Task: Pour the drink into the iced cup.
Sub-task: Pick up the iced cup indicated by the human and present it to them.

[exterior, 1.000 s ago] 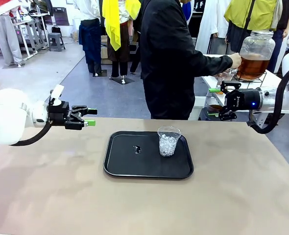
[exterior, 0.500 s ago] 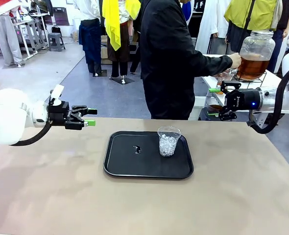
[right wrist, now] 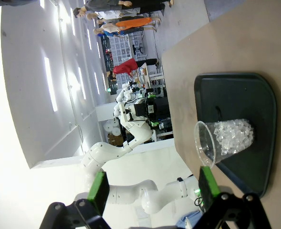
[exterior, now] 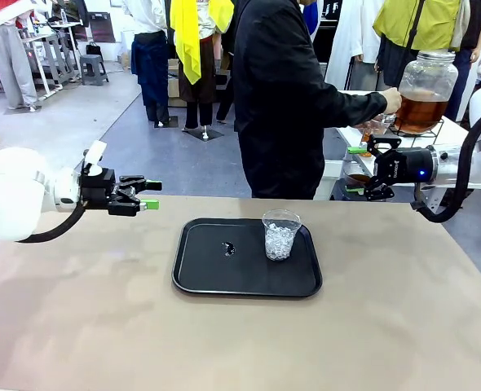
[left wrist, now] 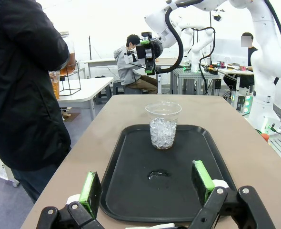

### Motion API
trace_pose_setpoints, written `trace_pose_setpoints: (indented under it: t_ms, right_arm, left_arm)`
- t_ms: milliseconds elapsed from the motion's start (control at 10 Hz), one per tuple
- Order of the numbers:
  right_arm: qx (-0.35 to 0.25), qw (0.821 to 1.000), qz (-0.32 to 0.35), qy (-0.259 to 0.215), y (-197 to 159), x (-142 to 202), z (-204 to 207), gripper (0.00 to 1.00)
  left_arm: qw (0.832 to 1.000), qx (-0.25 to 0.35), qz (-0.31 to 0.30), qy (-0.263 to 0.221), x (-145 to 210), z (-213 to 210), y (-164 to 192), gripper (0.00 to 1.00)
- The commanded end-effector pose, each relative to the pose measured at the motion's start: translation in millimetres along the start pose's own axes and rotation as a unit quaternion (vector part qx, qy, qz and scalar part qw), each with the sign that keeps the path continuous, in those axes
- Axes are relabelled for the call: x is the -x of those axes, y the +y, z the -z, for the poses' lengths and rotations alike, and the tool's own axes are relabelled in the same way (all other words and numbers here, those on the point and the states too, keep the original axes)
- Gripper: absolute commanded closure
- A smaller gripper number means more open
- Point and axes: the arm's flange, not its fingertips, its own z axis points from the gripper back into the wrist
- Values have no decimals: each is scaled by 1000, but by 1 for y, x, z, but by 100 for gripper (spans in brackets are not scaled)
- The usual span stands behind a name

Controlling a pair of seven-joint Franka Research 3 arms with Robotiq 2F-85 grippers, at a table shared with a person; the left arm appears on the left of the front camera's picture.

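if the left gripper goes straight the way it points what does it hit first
Likely the cup of ice on the tray: in the wrist view it sits centred ahead of the open left gripper. Height is hard to judge, so it might pass over the rim.

Right gripper (right wrist: 153,188): jaws wide apart, green pads (right wrist: 98,190) rising from the bottom edge.
Iced cup (right wrist: 225,141): clear plastic, ice heaped in its base, standing on the tray, seen sideways in the rolled frame.
Tray (right wrist: 231,93): black, resting on the tan table (right wrist: 202,43).
Left arm (right wrist: 126,138): white, farther off beyond the table's edge.
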Motion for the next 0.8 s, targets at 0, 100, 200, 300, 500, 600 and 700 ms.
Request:
trace_pose_setpoints:
  t_ms: [0,100,200,300,500,600,700]
  right_arm:
    - [4,1000,-2,-5,2,0,0,0]
    - [4,1000,-2,-5,2,0,0,0]
    - [4,1000,-2,-5,2,0,0,0]
    - [4,1000,-2,-5,2,0,0,0]
    - [4,1000,-2,-5,2,0,0,0]
    - [4,1000,-2,-5,2,0,0,0]
    - [4,1000,-2,-5,2,0,0,0]
  left_arm:
    - [1000,-2,-5,3,-2,1,1,0]
    - [1000,-2,-5,3,-2,1,1,0]
    - [1000,-2,-5,3,-2,1,1,0]
    - [1000,-2,-5,3,-2,1,1,0]
    - [1000,-2,-5,3,-2,1,1,0]
    - [1000,-2,-5,3,-2,1,1,0]
    - [1000,-2,-5,3,-2,1,1,0]
